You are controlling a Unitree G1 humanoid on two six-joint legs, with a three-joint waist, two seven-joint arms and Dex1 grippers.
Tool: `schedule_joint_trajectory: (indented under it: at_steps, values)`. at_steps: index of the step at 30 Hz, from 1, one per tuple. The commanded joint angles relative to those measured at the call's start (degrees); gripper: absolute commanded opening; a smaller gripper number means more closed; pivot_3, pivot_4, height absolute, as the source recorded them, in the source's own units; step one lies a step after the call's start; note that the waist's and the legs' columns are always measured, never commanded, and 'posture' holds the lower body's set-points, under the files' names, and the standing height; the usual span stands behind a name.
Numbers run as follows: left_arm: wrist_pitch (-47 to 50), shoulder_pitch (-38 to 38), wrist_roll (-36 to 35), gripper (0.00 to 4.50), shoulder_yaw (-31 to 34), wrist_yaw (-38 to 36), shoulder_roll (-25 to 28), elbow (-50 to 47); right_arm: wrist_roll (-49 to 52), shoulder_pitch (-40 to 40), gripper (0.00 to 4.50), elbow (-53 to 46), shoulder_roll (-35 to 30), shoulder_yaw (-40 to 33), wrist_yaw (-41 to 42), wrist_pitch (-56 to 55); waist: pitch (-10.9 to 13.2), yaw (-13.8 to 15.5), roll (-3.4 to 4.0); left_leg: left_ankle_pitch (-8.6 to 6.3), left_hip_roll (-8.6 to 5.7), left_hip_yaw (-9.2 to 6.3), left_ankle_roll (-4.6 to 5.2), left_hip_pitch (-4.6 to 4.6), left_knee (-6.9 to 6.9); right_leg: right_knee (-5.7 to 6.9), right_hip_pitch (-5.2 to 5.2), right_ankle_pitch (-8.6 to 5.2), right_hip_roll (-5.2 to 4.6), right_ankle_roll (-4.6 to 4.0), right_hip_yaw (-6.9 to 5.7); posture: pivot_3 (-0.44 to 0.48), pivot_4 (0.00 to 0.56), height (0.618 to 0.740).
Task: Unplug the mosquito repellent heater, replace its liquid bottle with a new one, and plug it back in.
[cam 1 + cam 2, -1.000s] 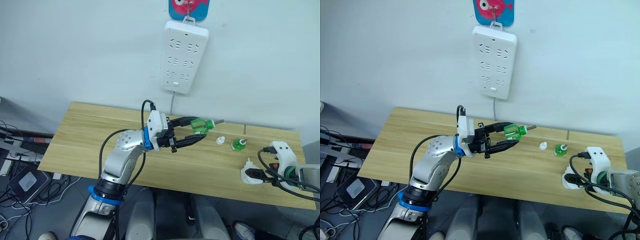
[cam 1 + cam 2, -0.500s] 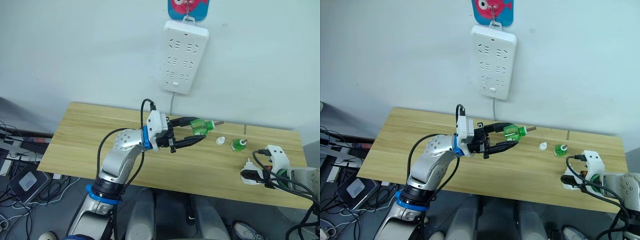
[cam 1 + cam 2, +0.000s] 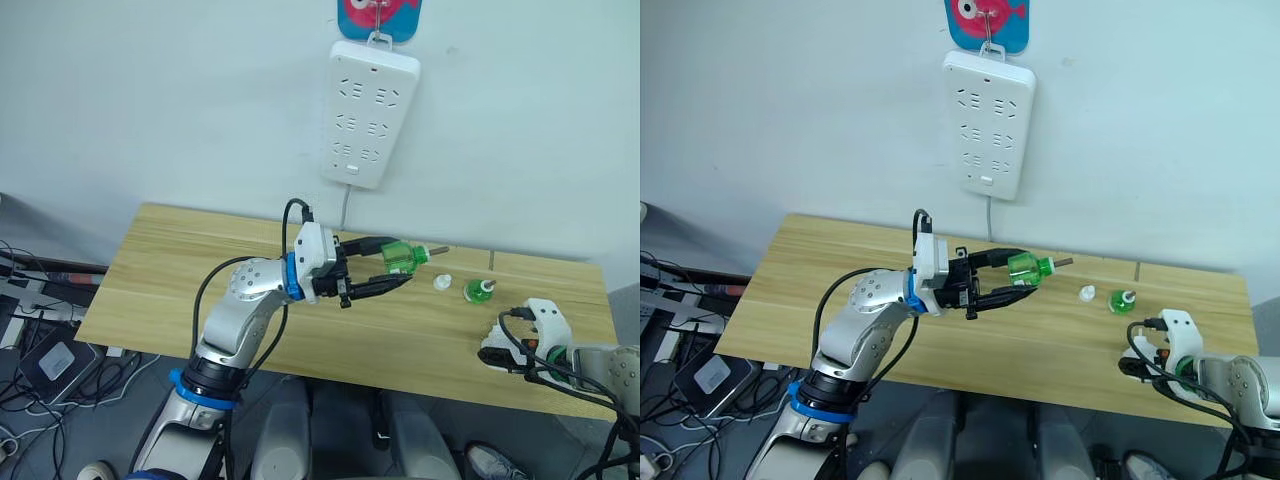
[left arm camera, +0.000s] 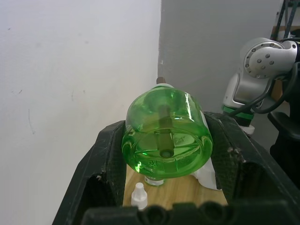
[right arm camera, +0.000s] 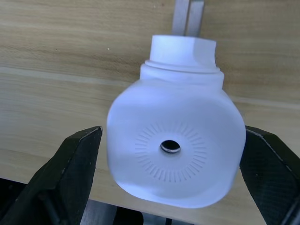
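Head views: a wooden table [image 3: 180, 270] stands against a pale wall on which a white power strip [image 3: 368, 112] hangs from a hook below a red and blue fish-shaped hanger [image 3: 378, 14]; its cord runs down behind the table.

The left end effector [image 3: 390, 268] is raised above the middle of the table, pointing toward the robot's right. Its two black fingers [image 4: 101, 166] are clamped on a green liquid bottle [image 3: 402, 255], one against each side of the bottle's body. The bottle lies roughly horizontal, with its wick tip directed away from the wrist. In the left wrist view the bottle's round base faces the camera and the wick runs down its centre.

On the table, toward its right rear, rests a small white cap [image 3: 441, 282], and just beside it a second green bottle [image 3: 474, 290], standing with its neck upward.

The mosquito repellent heater [image 5: 176, 152] lies at the right front edge of the table, near the second bottle but apart from it. The right end effector [image 5: 171, 185] is at the heater, a black finger on either side of it. In the right wrist view the heater's vent hole faces the camera and its threaded collar points away; a narrow gap separates the left finger from the white body, so the fingers stand apart rather than gripping.
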Motion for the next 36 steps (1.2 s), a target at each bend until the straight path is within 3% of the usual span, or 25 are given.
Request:
schedule_joint_trajectory:
  at_steps: [1, 2, 4, 9, 11, 14, 18, 20, 22, 26, 36]
  values:
    - [0.04, -0.03, -0.91, 2.28, -0.73, -0.44, -0.33, -2.8, -0.28, 1.26, 3.59, -1.41, -1.81, -0.74, 2.17, -1.04, 0.0, 0.06, -0.01, 0.0, 0.0, 0.0, 0.0, 0.0, 0.0, 0.0, 0.0, 0.0, 0.0, 0.0, 0.0, 0.246, 0.374, 0.74]
    - [0.09, -0.07, -0.91, 2.28, -0.79, -0.47, -0.44, -2.74, -0.25, 1.47, 3.25, -1.61, -2.03, -0.93, 2.5, -1.03, 0.0, 0.06, -0.06, 0.0, 0.01, 0.0, 0.0, 0.0, 0.0, -0.01, 0.0, 0.0, 0.0, 0.0, 0.0, 0.246, 0.374, 0.74]
    - [0.07, -0.06, -0.89, 2.28, -0.9, -0.5, -0.63, -2.67, 0.0, 2.21, 2.98, -2.38, -2.64, -1.4, 3.32, -1.1, 0.03, 0.3, -0.08, 0.0, 0.02, -0.01, 0.0, 0.01, 0.0, -0.03, 0.02, 0.0, 0.0, 0.0, -0.02, 0.233, 0.374, 0.74]
    - [-0.11, 0.12, -1.14, 2.28, -0.91, -0.88, -0.59, -2.48, 1.43, 3.45, 2.98, -5.14, -6.44, -5.43, 6.49, -0.51, 0.05, 0.5, -0.05, 0.0, 0.0, 0.02, 0.0, 0.0, -0.02, -0.07, 0.02, 0.0, -0.01, 0.0, 0.01, 0.227, 0.369, 0.74]
    - [0.0, 0.32, -1.8, 2.28, -0.73, -1.73, -0.27, -2.66, 5.31, 1.9, 2.98, -5.37, -8.63, -10.27, 10.36, 3.64, 0.06, 0.51, -0.03, 0.0, -0.01, 0.03, 0.0, 0.0, -0.02, -0.06, 0.02, 0.0, -0.02, 0.0, 0.02, 0.227, 0.369, 0.74]
    - [0.05, 0.66, -3.08, 2.28, -0.64, -3.28, -0.03, -2.83, 20.11, 3.67, 2.98, -4.02, -15.75, -17.6, 20.94, 8.55, 0.08, 0.56, 0.01, 0.0, 0.01, 0.06, 0.0, 0.04, -0.01, -0.03, 0.02, 0.01, -0.02, -0.01, 0.02, 0.208, 0.365, 0.74]
    - [0.04, 0.66, -4.43, 2.28, -1.18, -4.92, -0.34, -2.94, 40.59, 8.98, 2.98, -0.16, -24.67, -24.87, 28.91, 8.79, 0.09, 0.71, 0.0, -0.01, 0.04, 0.03, 0.01, 0.05, -0.12, -0.15, 0.09, 0.01, 0.0, -0.02, -0.06, 0.186, 0.357, 0.74]
    - [-0.14, 0.31, -4.75, 2.28, -1.64, -5.66, -0.93, -2.69, 50.59, 7.58, 2.98, 4.92, -27.04, -27.03, 27.69, 8.79, 0.1, 0.7, 0.0, -0.01, 0.0, 0.09, 0.02, 0.02, -0.12, -0.29, 0.12, 0.09, -0.02, -0.14, -0.02, 0.175, 0.354, 0.74]
    - [-0.69, -0.16, -4.58, 2.28, -2.19, -6.21, -1.68, -2.11, 59.12, 5.58, 2.98, 8.22, -27.42, -26.22, 21.07, 6.24, 0.12, 0.65, -0.04, -0.02, -0.01, 0.13, 0.03, 0.01, -0.08, -0.39, 0.16, 0.17, -0.04, -0.1, 0.02, 0.169, 0.354, 0.74]
    - [-1.06, -0.49, -4.56, 2.28, -3.12, -7.46, -2.83, -1.92, 76.7, 9.74, 2.98, 6.77, -29.88, -21.46, 9.47, -4.11, 0.12, 0.58, -0.04, -0.02, 0.0, 0.12, 0.04, 0.0, -0.05, -0.37, 0.16, 0.15, -0.02, 0.02, 0.02, 0.163, 0.355, 0.74]
    - [-1.98, -1.7, -3.81, 2.28, -2.98, -8.13, -4.43, 0.26, 78.55, 4.11, 2.98, 4.49, -30.41, -16.09, 11.82, -9.33, 0.12, 0.4, -0.03, -0.01, 0.02, 0.11, 0.03, -0.01, -0.02, -0.36, 0.14, 0.15, 0.0, 0.02, -0.01, 0.155, 0.348, 0.74]
